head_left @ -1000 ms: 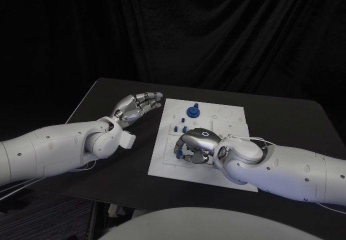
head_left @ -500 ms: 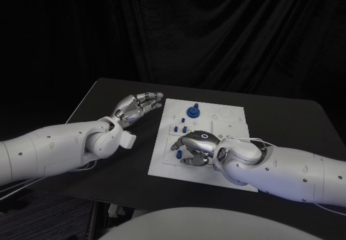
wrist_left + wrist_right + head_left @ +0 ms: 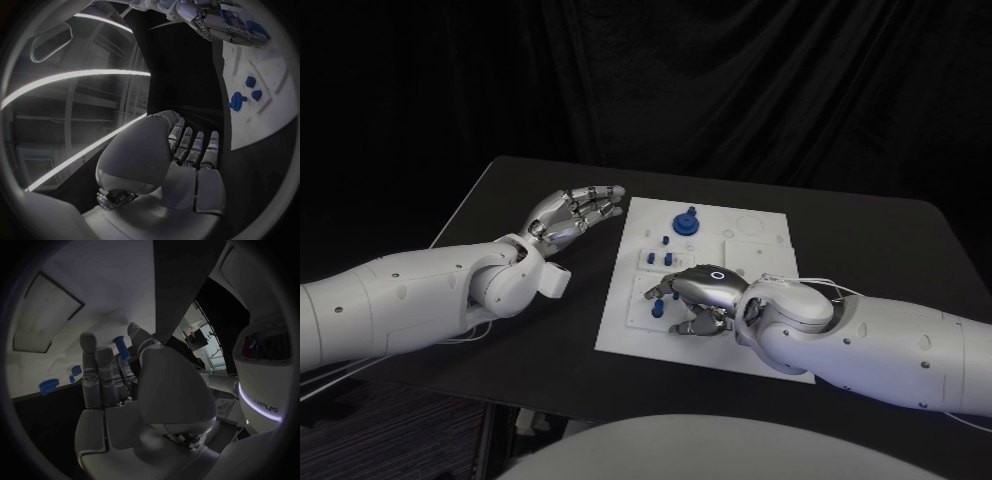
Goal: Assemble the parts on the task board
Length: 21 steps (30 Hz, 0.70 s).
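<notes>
So the white task board (image 3: 747,250) sits in the middle of the black desk (image 3: 516,190), long side running away from the robot. The right hand (image 3: 697,300) is down over the near-left part of the board, palm facing down and fingers curled under toward the plate. From the right wrist view its fingers (image 3: 103,370) are bunched close together, and a small blue peg (image 3: 119,346) stands right at the fingertips, but honestly I can't tell whether it's actually pinched or just touching, the fingers cover that spot.

The left hand (image 3: 574,213) is off the board, hovering over the desk just beside the board's far-left corner. Fingers are stretched out fairly straight and side by side, nothing in them, so that one's just loose and empty. The left wrist view shows the same thing, fingers (image 3: 197,147) extended toward the board edge.

As for the parts: a bigger round blue piece (image 3: 687,222) with a knob stands on the far part of the board, and a few small blue pegs (image 3: 656,258) stand in a cluster in the middle-left area, just beyond the right hand. A pale rectangular plate (image 3: 759,232) sits on the far-right part of the board.
</notes>
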{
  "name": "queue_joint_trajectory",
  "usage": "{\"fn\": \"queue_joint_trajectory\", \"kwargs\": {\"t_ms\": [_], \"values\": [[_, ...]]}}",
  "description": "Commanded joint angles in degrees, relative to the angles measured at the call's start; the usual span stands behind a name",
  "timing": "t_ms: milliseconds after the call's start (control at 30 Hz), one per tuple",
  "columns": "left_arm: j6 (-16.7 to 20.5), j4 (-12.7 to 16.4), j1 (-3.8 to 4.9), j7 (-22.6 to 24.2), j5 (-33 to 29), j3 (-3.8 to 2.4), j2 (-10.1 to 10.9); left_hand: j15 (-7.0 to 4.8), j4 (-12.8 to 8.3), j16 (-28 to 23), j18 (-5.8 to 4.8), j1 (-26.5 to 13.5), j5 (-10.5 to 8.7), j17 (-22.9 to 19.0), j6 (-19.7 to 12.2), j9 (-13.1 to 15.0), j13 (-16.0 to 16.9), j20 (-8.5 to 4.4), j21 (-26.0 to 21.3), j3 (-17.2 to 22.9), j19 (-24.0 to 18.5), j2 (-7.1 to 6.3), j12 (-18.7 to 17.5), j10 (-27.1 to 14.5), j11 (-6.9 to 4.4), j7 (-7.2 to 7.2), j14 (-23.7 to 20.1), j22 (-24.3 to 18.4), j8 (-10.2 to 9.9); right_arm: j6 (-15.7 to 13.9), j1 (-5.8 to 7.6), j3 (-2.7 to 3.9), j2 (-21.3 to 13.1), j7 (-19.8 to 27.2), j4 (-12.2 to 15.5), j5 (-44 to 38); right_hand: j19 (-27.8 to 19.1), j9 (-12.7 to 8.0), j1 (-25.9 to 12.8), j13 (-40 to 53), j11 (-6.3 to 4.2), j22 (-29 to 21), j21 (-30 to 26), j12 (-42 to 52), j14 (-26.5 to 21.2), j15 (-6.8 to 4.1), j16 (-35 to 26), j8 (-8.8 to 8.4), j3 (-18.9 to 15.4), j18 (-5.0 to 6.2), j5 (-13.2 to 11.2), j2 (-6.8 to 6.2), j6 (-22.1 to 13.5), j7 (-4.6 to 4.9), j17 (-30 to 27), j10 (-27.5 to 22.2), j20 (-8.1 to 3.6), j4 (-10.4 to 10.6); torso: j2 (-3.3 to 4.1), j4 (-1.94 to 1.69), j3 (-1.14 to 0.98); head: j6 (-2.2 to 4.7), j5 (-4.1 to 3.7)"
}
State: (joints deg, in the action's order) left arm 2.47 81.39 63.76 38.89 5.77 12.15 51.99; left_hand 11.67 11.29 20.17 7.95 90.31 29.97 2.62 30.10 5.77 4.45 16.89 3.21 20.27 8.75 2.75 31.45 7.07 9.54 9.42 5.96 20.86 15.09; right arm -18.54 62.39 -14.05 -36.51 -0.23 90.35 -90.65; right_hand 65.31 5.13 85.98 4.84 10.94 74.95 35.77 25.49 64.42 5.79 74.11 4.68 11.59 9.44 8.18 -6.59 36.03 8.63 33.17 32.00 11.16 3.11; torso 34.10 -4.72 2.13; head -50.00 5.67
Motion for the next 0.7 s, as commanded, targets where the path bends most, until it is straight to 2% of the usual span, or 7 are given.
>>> {"fn": "queue_joint_trajectory", "kwargs": {"t_ms": [33, 167, 267, 467, 600, 633, 700], "values": [[-0.70, 0.14, -0.08, 4.92, -0.34, -0.05, 0.07, 0.31, -0.11, 0.22, -0.56, -0.16, 0.35, 0.06, -0.06, -0.03, -0.05, -0.02, 0.23, 0.19, 0.31, 0.53, 0.17, -0.12, 0.36, 1.58, 0.01, -0.06, 0.13, -5.41, 0.88, 0.18, -1.95, 1.13, 1.94, -0.13, 0.05, -0.12, 0.74, 0.10, -0.01, 1.75, 0.45, 0.47, -0.20, 0.10, 0.29, -0.15, -0.46, 0.49, 0.38, -0.08, -0.30, 0.16, 0.07, -0.60, 0.29, 0.13, -0.03, -0.01, 0.00, 0.00, -0.17], [-0.66, 0.24, -0.08, 4.88, -0.34, -0.05, 0.27, 0.34, -0.14, 0.30, -0.60, -0.14, 0.37, 0.06, -0.02, -0.02, -0.08, -0.02, 0.23, 0.24, 0.35, 0.56, 0.24, -0.13, 0.40, 1.62, 0.03, -0.02, 0.16, -8.77, 3.15, 0.26, -5.57, 2.08, 5.38, 2.09, 0.61, -0.25, 2.16, 0.34, -0.09, 1.98, 1.47, 2.38, 0.16, -0.02, 0.72, 0.26, -0.74, 0.37, 1.17, 0.08, 0.17, 0.12, 0.44, -1.22, 0.30, 0.71, -0.01, 0.02, 0.00, 0.00, -0.74], [-0.52, 0.35, -0.08, 4.85, -0.34, -0.05, 0.44, 0.34, -0.14, 0.30, -0.60, -0.14, 0.37, 0.06, -0.02, -0.02, -0.08, -0.02, 0.23, 0.24, 0.35, 0.56, 0.24, -0.13, 0.40, 1.62, 0.03, -0.02, 0.16, -10.40, 6.32, 0.26, -10.15, 2.23, 9.13, 5.26, 1.75, 0.34, 4.38, 1.76, -1.11, 2.52, 3.71, 7.21, 1.12, -0.82, 1.29, 2.16, 0.74, 0.22, 3.34, 1.10, 4.94, 1.20, 1.48, 2.21, -0.41, -0.11, -0.05, 0.08, -0.04, 0.00, -1.44], [-0.28, 0.62, -0.08, 4.62, -0.34, -0.05, 0.60, 0.40, -0.21, 0.47, -0.70, -0.12, 0.55, 0.08, 0.25, 0.05, -0.11, -0.02, 0.24, 0.35, 0.41, 0.59, 0.56, -0.05, 0.48, 1.68, 0.11, -0.02, 0.35, -8.81, 10.33, 0.01, -18.39, -0.70, 13.58, 9.07, 0.79, -0.02, 3.30, 9.93, -4.00, 2.34, 3.75, 25.01, 0.52, -3.11, 0.37, 3.97, 2.57, 0.18, 4.14, 0.21, 4.74, 2.23, -0.28, 6.74, -2.60, 0.86, 0.02, 0.01, -0.01, 0.00, -3.10], [-0.23, 0.73, -0.08, 4.51, -0.34, -0.05, 0.55, 0.40, -0.21, 0.47, -0.70, -0.12, 0.55, 0.08, 0.25, 0.05, -0.11, -0.02, 0.24, 0.35, 0.41, 0.59, 0.56, -0.05, 0.48, 1.68, 0.11, -0.02, 0.35, -3.58, 11.20, -0.09, -21.90, -5.95, 14.36, 10.09, 5.22, 2.21, -1.01, 26.57, -5.46, 3.75, 10.25, 50.55, 6.31, -4.40, 3.66, 11.03, 0.22, -0.99, 1.82, -0.95, 6.26, 1.28, 7.86, 9.60, -3.62, 4.95, 0.13, 0.07, 0.06, 0.00, -4.26], [-0.25, 0.75, -0.08, 4.51, -0.34, -0.05, 0.51, 0.40, -0.21, 0.47, -0.70, -0.12, 0.55, 0.08, 0.25, 0.05, -0.11, -0.02, 0.24, 0.35, 0.41, 0.59, 0.56, -0.05, 0.48, 1.68, 0.11, -0.02, 0.35, -1.81, 11.31, -0.11, -22.69, -7.55, 14.48, 10.36, 6.61, 3.86, -4.59, 37.86, -5.56, 4.24, 12.28, 57.64, 7.98, -4.55, 4.76, 15.39, -2.12, -1.44, 2.36, -0.80, 5.72, 1.13, 10.94, 14.33, -3.65, 8.16, 0.11, 0.01, 0.08, 0.00, -4.59], [-0.32, 0.76, -0.08, 4.50, -0.34, -0.05, 0.43, 0.39, -0.26, 0.61, -0.80, -0.14, 0.69, 0.09, 0.38, 0.08, -0.15, -0.02, 0.25, 0.41, 0.49, 0.58, 0.80, 0.07, 0.62, 1.79, 0.18, 0.00, 0.46, 0.50, 11.30, -0.14, -23.74, -9.86, 14.62, 10.66, 9.00, 5.66, -6.02, 50.67, -6.30, 5.38, 16.76, 61.55, 10.64, -5.02, 6.45, 19.61, -3.46, -2.04, 1.29, -0.45, 7.05, 0.22, 16.00, 26.19, -4.19, 9.36, 0.06, 0.02, 0.12, 0.00, -5.12]]}}
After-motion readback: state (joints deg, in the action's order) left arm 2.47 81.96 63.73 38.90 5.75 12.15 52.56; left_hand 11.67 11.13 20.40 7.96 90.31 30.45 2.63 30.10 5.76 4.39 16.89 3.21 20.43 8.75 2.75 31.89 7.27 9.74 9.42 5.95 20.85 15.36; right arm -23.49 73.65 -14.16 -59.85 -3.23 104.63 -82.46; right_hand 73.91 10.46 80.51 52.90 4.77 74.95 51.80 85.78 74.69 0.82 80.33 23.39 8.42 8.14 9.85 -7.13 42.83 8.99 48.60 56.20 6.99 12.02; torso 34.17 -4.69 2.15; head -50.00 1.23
